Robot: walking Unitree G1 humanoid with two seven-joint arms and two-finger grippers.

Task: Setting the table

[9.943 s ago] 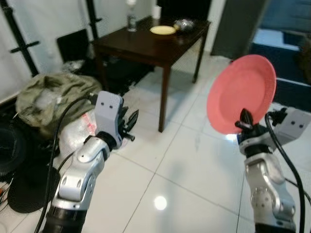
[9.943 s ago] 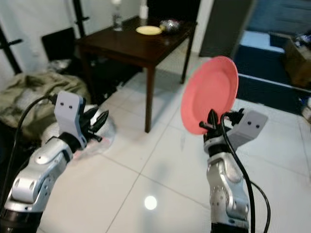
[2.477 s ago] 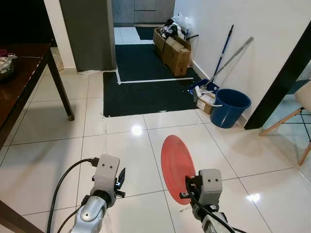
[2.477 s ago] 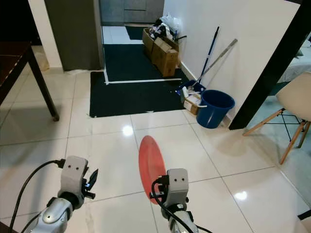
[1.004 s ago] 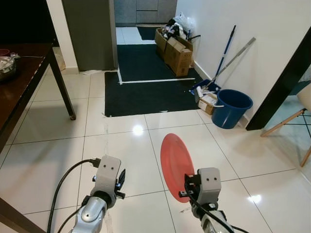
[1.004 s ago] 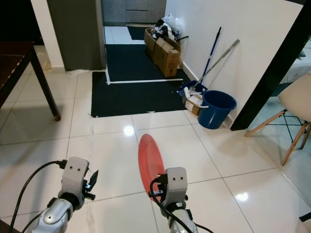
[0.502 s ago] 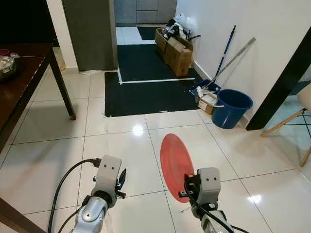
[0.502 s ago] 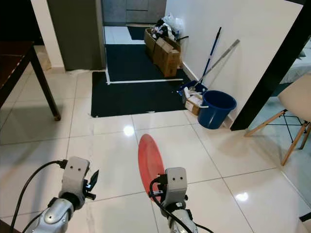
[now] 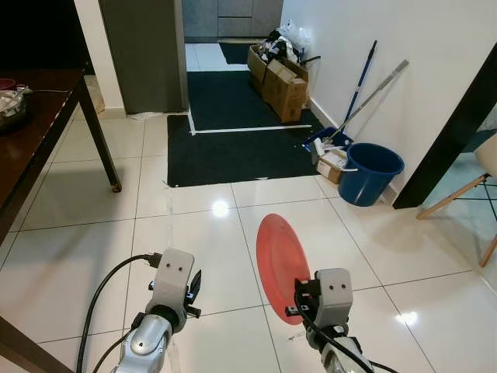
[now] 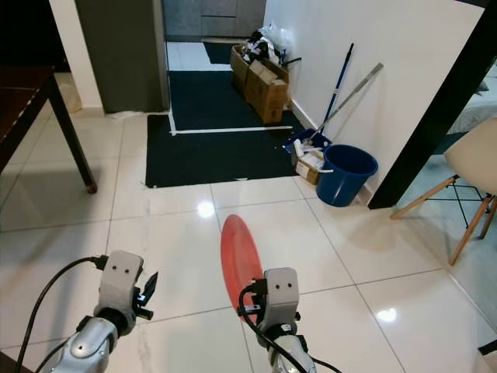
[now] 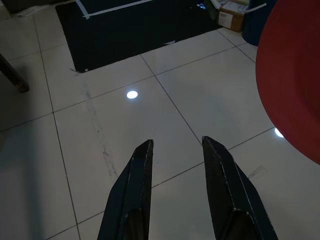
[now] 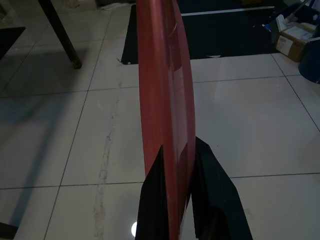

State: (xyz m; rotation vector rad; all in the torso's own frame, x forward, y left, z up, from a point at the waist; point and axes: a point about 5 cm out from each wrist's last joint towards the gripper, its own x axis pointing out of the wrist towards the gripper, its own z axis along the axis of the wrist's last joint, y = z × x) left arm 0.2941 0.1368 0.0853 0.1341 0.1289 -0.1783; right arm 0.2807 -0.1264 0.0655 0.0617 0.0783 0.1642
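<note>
1. The red plate stands on edge in mid-air above the white tiled floor, well to the right of the dark wooden table where it presumably belongs.
2. The right gripper pinches the plate's lower rim, one black finger on each face, so the whole disc rides above a narrow hold.
3. The left gripper hangs low between the table and the plate, holding nothing, its two fingers spread apart over bare tile.
4. On the table's far end sits a metal bowl; the rest of the tabletop lies out of view to the left.
5. Farther from the table, past the plate, a blue bucket, a mop and cardboard boxes line the white wall beside a black mat.
6. Judged risks: the rim hold is small, so a jolt while walking or turning toward the table could let the plate pivot or slip and break on the tile; swinging it round could also knock its edge against the table leg or tabletop edge.
</note>
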